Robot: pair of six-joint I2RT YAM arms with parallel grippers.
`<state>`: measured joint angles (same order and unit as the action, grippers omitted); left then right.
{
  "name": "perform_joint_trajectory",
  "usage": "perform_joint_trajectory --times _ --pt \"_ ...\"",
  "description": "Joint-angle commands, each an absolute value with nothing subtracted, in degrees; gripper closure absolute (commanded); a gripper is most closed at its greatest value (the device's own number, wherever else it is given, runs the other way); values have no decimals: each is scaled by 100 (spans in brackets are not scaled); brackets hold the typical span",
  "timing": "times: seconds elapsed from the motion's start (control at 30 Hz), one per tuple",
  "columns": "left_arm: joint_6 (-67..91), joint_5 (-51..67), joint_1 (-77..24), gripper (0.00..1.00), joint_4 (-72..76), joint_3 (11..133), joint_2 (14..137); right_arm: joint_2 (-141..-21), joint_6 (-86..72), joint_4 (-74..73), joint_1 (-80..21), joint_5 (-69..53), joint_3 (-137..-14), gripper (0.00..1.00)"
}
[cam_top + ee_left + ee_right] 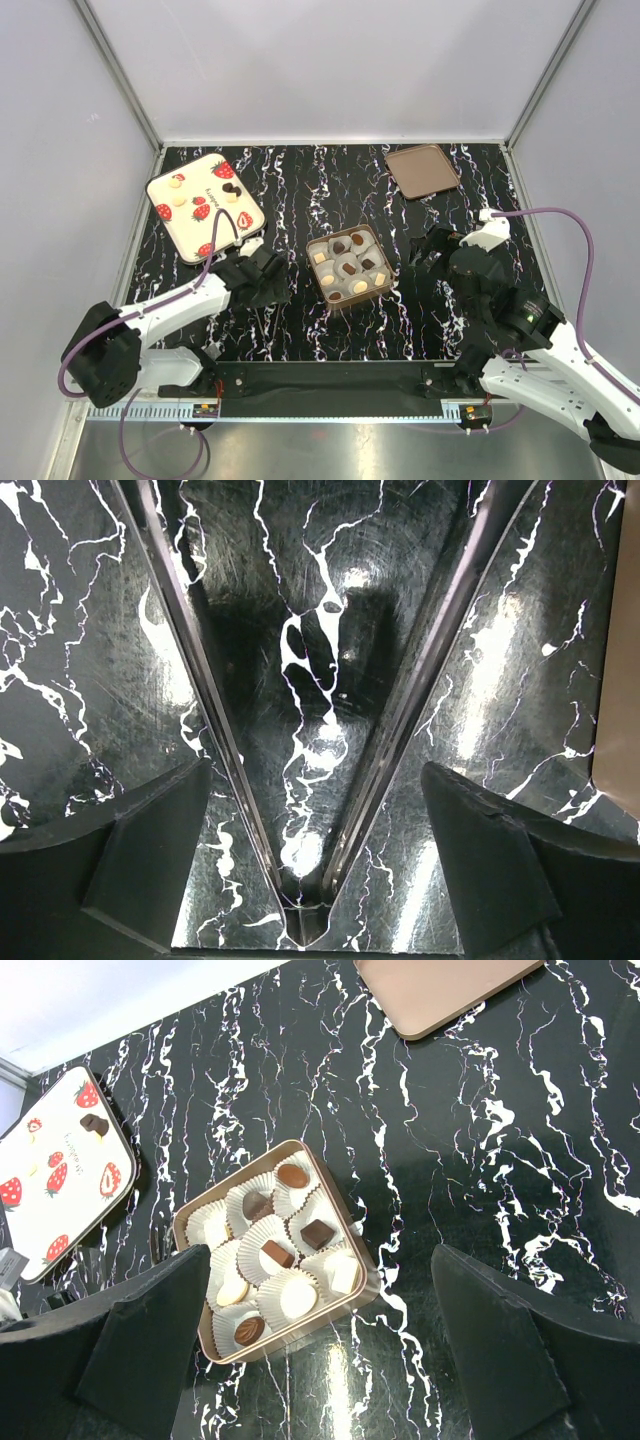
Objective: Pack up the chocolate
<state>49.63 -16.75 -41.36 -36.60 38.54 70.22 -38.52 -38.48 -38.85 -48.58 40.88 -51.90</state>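
**Left gripper sits nearer the tray's loose chocolate**

Top view: left gripper point(255, 275), jaws apart and empty, sits between the strawberry tray point(200, 175) and the box point(340, 299). The unpacked chocolate point(232, 188) lies beyond it, up-left. The right gripper point(438, 250) is well apart.

Left wrist: only bare table point(90, 680) shows between the spread fingers.

Right wrist: jaws wide, empty, facing the part-filled box. The tray pieces seem too small to show a long axis.

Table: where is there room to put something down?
Bare marble lies along the far edge between the strawberry tray and the brown lid, and nearer, in front of the chocolate box. It's crowded between tray and box, where the left arm reaches in.
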Motion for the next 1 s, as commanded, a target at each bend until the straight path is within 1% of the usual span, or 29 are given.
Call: perform_joint_trajectory --times 0.0,0.07,0.2,0.27,0.33,0.37,0.43,0.47,0.5,0.53,0.57,0.6,0.63,0.7,0.73,0.77,0.9,0.93,0.97 --pt "5089 -1740 -4175 5 -3744 4174 6803 -3832 -3929 -3762 -4816 4122 -5264 0" --pt "5080 -1749 -4175 1 -4007 4428 6707 -3823 -3964 -3805 -4816 4096 -5334 0" --pt "4801 -1837 -4175 1 -4542 5157 6233 -3928 -3964 -3832 -4808 4069 -5519 0" --pt "4502 -1907 -4175 1 -4614 5825 6109 -4069 -3815 -3815 -4816 3991 -5738 0" --pt "3835 -1916 -4166 1 -4623 6526 6073 -4516 -3204 -3762 -4816 3911 -5949 0" --pt "3597 -1925 -4166 1 -4623 6774 6125 -4979 -2982 -3797 -4816 4033 -6203 0" --pt "3078 -2082 -4166 1 -4702 7388 6196 -5517 -2543 -3980 -4624 4183 -6737 0" --pt "2937 -2127 -4166 1 -4728 7539 6231 -5789 -2427 -4147 -4440 3931 -6941 1" --pt "2692 -2170 -4166 1 -4642 7628 6231 -6262 -2313 -4183 -4256 3676 -7126 1" --pt "2576 -2197 -4166 1 -4554 7681 6188 -6467 -2103 -4166 -3854 3413 -7267 1" --pt "2497 -2215 -4166 1 -4448 7656 6048 -6808 -2014 -3940 -3667 2958 -7408 1" --pt "2409 -2250 -4166 1 -4186 7473 5951 -6968 -1908 -3755 -3482 2701 -7418 1" --pt "2373 -2241 -4166 1 -4001 7340 5837 -7144 -1759 -3527 -3037 2150 -7522 1" --pt "2207 -2075 -4157 1 -3379 6841 5468 -7820 -1679 -3472 -2700 1794 -7759 3" --pt "2171 -1935 -4157 1 -3210 6699 5354 -8066 -1592 -3472 -2594 1610 -8057 4" --pt "2136 -1873 -4157 1 -3069 6567 5196 -8573 -1530 -3498 -2384 1513 -8242 5" --pt "1882 -1416 -4157 1 -2506 5978 4984 -9771 -1292 -3577 -1970 1170 -9095 19" --pt "1803 -1276 -4157 1 -2444 5907 4975 -9991 -1214 -3534 -1847 882 -9375 30" --pt "1706 -1274 -4157 1 -2348 5837 4975 -10454 -1204 -3507 -1724 783 -9517 34"
